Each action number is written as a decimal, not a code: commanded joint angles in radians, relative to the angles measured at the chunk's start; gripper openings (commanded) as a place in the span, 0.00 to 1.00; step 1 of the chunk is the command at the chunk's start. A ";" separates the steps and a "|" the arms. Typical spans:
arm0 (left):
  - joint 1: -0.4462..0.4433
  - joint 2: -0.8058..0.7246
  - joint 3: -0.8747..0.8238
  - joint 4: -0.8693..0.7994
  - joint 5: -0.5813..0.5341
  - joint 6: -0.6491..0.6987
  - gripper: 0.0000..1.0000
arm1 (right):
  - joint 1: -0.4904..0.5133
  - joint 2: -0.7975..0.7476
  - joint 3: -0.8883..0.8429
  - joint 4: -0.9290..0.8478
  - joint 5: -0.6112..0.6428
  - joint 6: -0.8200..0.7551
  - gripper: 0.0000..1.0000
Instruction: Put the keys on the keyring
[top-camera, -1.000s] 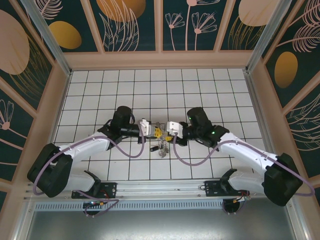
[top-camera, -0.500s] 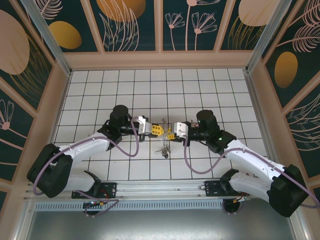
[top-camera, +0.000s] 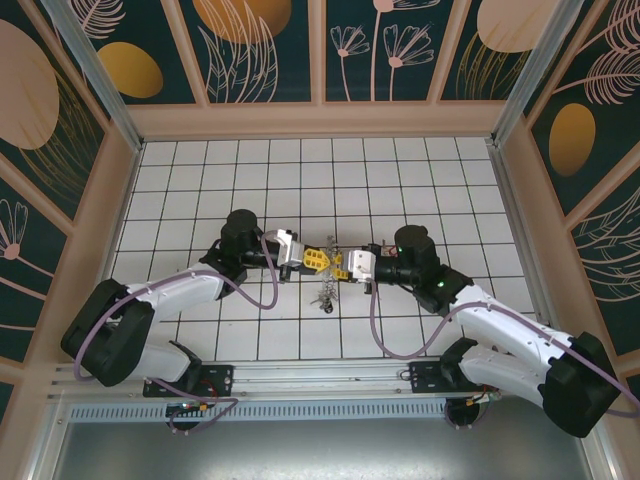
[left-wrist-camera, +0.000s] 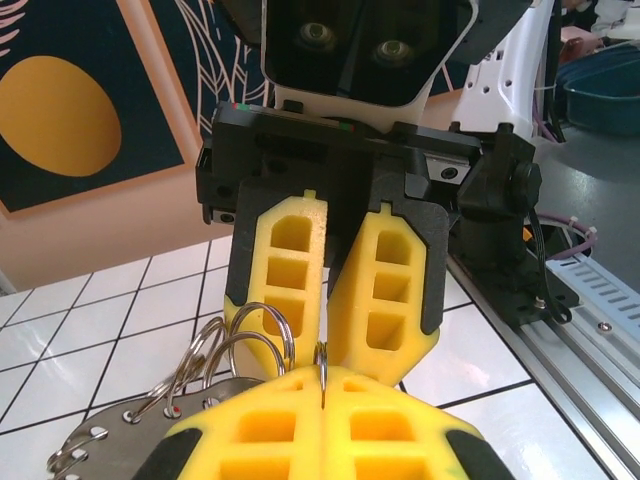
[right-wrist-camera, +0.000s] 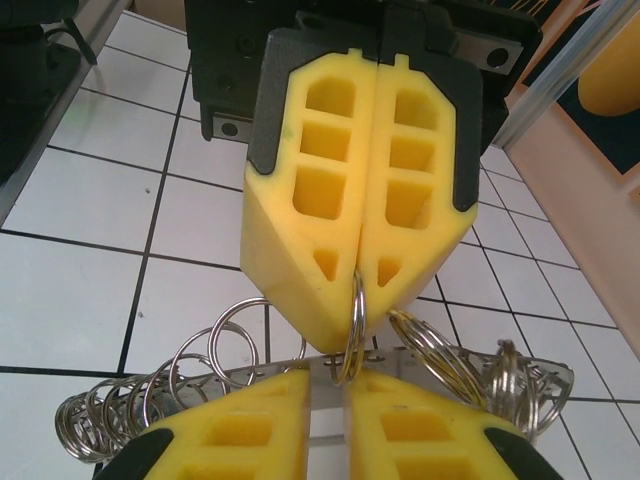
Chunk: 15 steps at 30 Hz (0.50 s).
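Since a second ago, an outward swing of the right arm, with its wrist drawn a little rightward; hardly any shift on the left side. Meeting tip to tip over the middle of the white tiled tabletop. Left fingers pressed flat together, pinching a thin split ring at the tips. Right fingers closed to a narrow slit on that same ring from the opposite side. Keyring just under both pairs of tips and running off to both sides: a flat silvery band strung with many small rings. Cluster of keys just nearside of the tips; hanging or lying, cannot tell.
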 joint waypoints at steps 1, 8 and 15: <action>-0.001 0.005 -0.005 0.065 0.051 -0.026 0.00 | 0.015 -0.021 -0.014 0.076 0.004 -0.024 0.18; -0.002 0.014 0.004 0.037 0.062 -0.011 0.00 | 0.015 -0.045 -0.020 0.102 0.011 -0.032 0.17; -0.002 0.002 0.002 0.048 0.036 -0.004 0.00 | 0.017 -0.035 -0.017 0.088 -0.010 -0.031 0.14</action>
